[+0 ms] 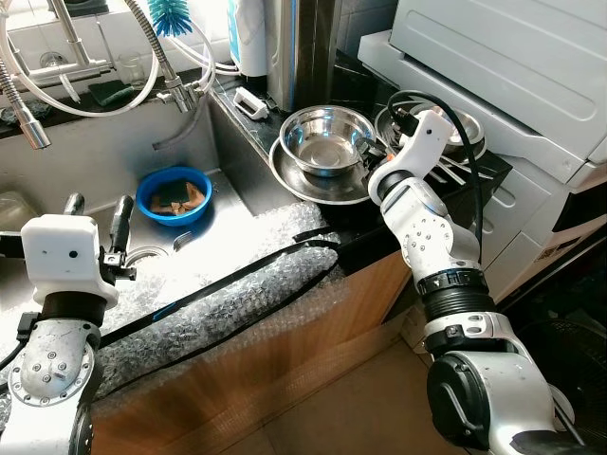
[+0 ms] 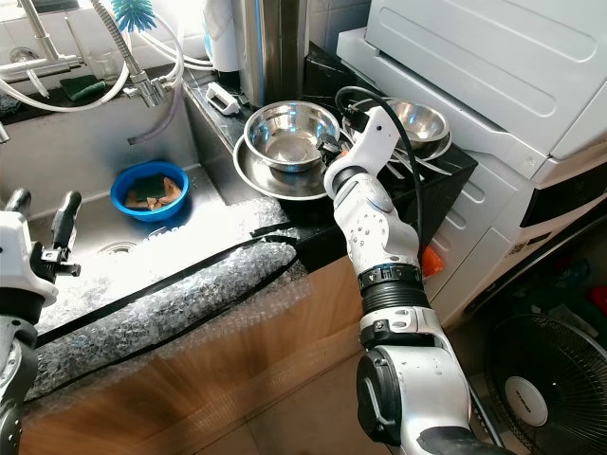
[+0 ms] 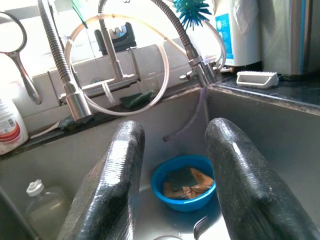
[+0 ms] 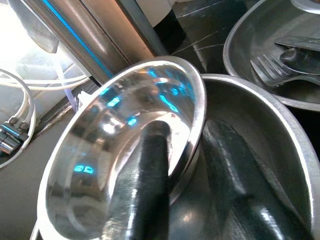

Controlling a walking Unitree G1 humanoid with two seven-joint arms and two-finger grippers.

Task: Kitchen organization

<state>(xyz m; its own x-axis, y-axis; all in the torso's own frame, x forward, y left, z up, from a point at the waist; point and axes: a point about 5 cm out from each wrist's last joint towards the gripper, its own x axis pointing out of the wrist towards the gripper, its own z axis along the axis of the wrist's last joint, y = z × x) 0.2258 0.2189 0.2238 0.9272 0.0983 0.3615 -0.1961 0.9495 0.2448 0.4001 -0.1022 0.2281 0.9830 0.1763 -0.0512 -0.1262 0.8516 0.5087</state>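
Kitchen counter and sink seen from the robot's head; the small steel bowl [image 1: 327,140] sits nested in a wider steel basin [image 1: 313,182] on the dark countertop [image 1: 353,210], near the counter's edge that borders the sink [image 1: 104,180]; a second steel bowl [image 2: 417,121] holding a fork [image 4: 272,67] lies just beyond, toward the counter's far right corner. The right gripper [image 4: 187,150] reaches over the basin; its two fingers stand narrowly apart and straddle the small bowl's rim, one finger [image 4: 150,175] inside the bowl, the other outside against the basin wall; whether they press the rim cannot be told. The left gripper [image 3: 172,165] hangs above the sink, fingers spread wide and holding nothing; beneath it, on the sink floor, a blue bowl [image 1: 174,194] contains sponges. A pull-out faucet [image 3: 200,70] and a blue brush [image 1: 171,13] stand at the sink's back edge; bubble wrap [image 1: 218,299] covers the counter's front edge.
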